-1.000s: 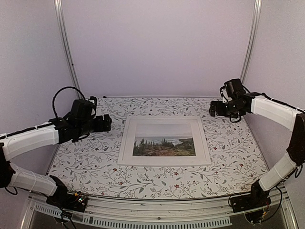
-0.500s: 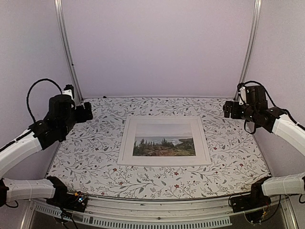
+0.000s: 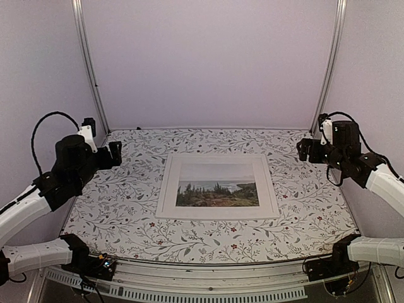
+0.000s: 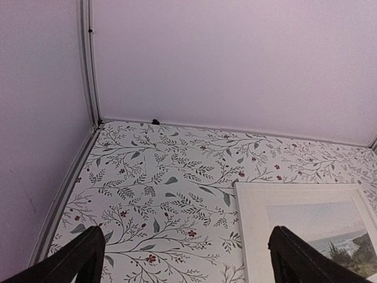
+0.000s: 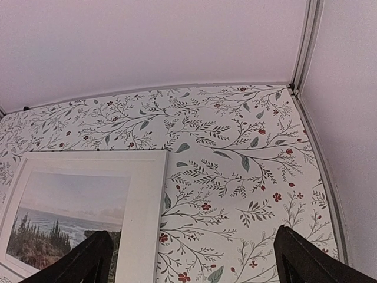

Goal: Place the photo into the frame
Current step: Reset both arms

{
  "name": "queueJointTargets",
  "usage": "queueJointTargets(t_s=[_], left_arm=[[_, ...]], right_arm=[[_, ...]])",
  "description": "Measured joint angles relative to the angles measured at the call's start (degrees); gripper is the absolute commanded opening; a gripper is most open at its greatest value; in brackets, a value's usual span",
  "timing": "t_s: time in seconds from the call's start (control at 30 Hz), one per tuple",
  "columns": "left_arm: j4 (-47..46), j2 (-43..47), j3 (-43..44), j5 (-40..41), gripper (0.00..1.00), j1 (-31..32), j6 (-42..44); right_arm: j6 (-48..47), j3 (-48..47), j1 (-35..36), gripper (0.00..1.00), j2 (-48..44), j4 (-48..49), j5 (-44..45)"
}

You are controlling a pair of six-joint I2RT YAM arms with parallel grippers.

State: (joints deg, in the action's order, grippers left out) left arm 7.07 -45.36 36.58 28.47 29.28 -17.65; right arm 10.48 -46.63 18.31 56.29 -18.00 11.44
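The photo (image 3: 218, 189) lies flat and face up in the middle of the table, its landscape picture and wide white border showing. The thin white frame (image 3: 217, 218) runs closely around it as a narrow rim. My left gripper (image 3: 112, 153) hovers open over the table's far left, well clear of the frame. My right gripper (image 3: 305, 150) hovers open at the far right, also clear. In the left wrist view the open gripper (image 4: 185, 236) points across the table, with part of the photo at the lower right. The right wrist view shows the open gripper (image 5: 191, 239), the photo (image 5: 76, 200) and the frame (image 5: 164, 194) edge.
A floral-patterned cloth (image 3: 126, 208) covers the table. Plain walls enclose it at the back and both sides, with metal corner posts (image 3: 88, 69) at the rear left and right. The arm bases sit at the near edge.
Both arms have drawn back outward from the frame, the left one to the left and the right one to the right. The photo and frame have not moved.
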Motion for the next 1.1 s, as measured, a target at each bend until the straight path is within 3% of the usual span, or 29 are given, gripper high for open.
queueJointTargets(t_s=[1.1], left_arm=[[-0.81,-1.25,0.00,-1.27,1.00,0.07,0.07]], right_arm=[[0.26,1.40,0.00,0.99,-1.79,2.73,0.17]])
